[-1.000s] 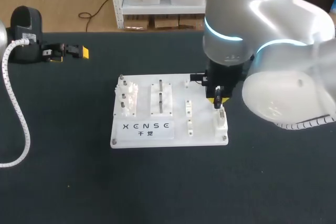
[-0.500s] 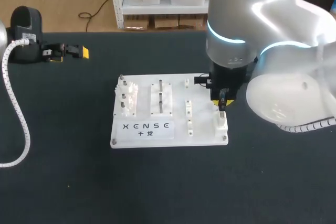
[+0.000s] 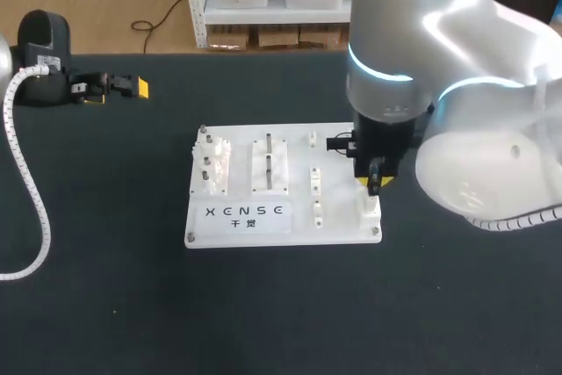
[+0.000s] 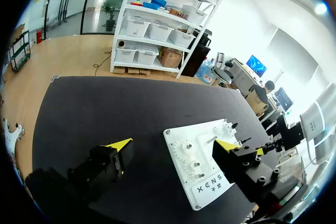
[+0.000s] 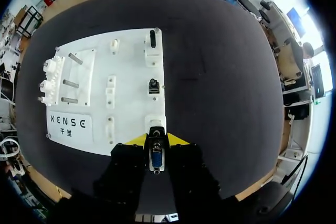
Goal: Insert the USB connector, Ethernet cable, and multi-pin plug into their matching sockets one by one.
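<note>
- The right gripper (image 3: 375,183) is clamped on the multi-pin plug (image 5: 156,157), fingers pinching it from both sides.
- The plug hangs with its tip at the white socket block (image 3: 372,210) in the near right corner of the white board (image 3: 338,217).
- The left gripper (image 3: 132,88) hangs over the table's far left, fingers spread apart and holding nothing.

head view: right arm (image 3: 457,85) cut off at top and right edges, covers upper right corner of white board (image 3: 237,217) | left arm (image 3: 35,41) cut off at left edge | right wrist view: pins of multi-pin plug (image 5: 156,156) too small to tell
</note>
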You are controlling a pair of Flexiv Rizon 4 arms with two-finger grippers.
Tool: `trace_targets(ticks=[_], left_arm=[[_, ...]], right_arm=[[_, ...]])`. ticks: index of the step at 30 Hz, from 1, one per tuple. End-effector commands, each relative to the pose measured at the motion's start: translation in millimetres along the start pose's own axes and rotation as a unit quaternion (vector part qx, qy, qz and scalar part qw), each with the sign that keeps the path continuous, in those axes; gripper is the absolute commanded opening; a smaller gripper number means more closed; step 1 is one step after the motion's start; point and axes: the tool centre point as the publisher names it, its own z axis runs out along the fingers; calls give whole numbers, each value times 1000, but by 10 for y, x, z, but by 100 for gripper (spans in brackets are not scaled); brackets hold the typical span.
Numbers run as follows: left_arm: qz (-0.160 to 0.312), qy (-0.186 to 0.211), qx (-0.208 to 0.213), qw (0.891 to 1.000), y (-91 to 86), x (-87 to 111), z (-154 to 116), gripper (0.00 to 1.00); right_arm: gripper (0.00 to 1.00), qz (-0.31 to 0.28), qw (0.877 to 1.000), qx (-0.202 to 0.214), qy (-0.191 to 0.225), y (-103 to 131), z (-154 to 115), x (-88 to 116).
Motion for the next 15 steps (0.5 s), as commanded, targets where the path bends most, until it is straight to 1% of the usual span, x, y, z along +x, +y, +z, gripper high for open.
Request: trace_targets(ticks=[1,15], left_arm=[[0,0,0,1000,0,0,0,100],[0,0,0,1000,0,0,0,100]], right_arm=[[0,2,1000,2,-4,-7,26,4],[0,-1,1000,4,-1,10,43,20]])
